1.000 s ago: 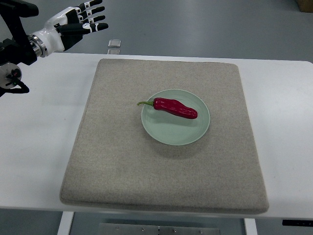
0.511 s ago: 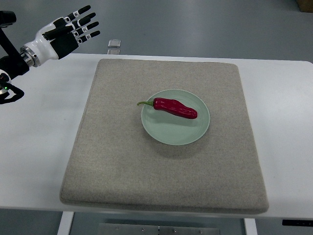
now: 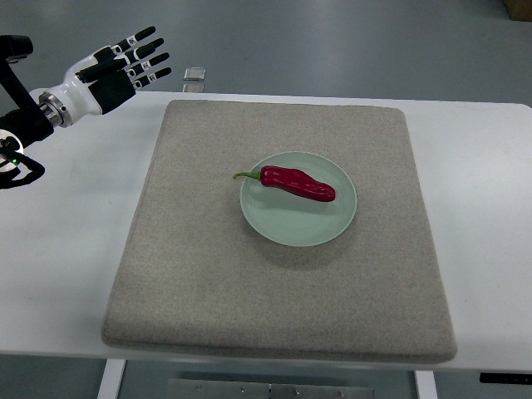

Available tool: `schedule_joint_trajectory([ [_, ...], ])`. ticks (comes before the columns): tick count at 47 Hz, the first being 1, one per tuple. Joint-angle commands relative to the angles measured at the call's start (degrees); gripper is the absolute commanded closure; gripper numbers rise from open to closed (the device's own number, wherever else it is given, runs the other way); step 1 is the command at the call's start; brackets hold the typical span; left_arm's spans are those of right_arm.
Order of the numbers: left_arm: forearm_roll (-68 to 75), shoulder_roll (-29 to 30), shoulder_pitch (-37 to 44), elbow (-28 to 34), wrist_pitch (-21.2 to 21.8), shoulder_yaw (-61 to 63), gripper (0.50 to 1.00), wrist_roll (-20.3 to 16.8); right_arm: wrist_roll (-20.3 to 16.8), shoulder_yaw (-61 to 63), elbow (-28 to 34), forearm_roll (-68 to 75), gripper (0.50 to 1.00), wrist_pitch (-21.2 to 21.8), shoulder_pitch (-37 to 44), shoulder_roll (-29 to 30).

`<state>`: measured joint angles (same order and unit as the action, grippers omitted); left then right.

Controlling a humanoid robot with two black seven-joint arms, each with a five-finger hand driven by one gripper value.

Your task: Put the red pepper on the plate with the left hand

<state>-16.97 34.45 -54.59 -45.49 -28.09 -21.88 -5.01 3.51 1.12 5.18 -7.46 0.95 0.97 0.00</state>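
At the far-left corner of the white table (image 3: 66,249), the left hand (image 3: 116,66) hangs above the surface with its black-tipped fingers (image 3: 145,56) spread and straight, holding nothing. Its arm comes in from the picture's left edge. The hand is well apart from the plate. Just beyond the table's far edge, near those fingertips, sits a small pale square object (image 3: 194,75) too small to identify.

A large beige felt mat (image 3: 208,291) covers most of the table. Near the mat's middle, slightly towards its far edge, stands a round pale-green plate (image 3: 287,229). The red pepper (image 3: 298,183) lies flat on the far half of the plate, its green stem (image 3: 244,175) reaching over the plate's left rim and its blunt tip pointing right.

Judging from this layout, the placing looks done. The pepper appears light, with a glossy, smooth skin that could slip under hard fingertips, and a hollow, slightly yielding body that a hard squeeze might dent. Were it to be taken up again, the thick middle of the body offers the best hold, fingers closing across its width from above. The thin curved stem would likely bend or snap.

The right hand is not in the picture.
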Motion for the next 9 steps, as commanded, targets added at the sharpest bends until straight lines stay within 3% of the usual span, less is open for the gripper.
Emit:
schedule_joint_trajectory([
  [1,0.0,0.0,0.0,0.1,0.1,0.0,0.504,0.0,0.0,-0.1,0.0,0.0,0.572,0.1,0.0,0.0],
  [9,0.1,0.0,0.0,0.1,0.1,0.0,0.504,0.0,0.0,-0.1,0.3,0.0,0.572,0.0,0.0,0.0],
])
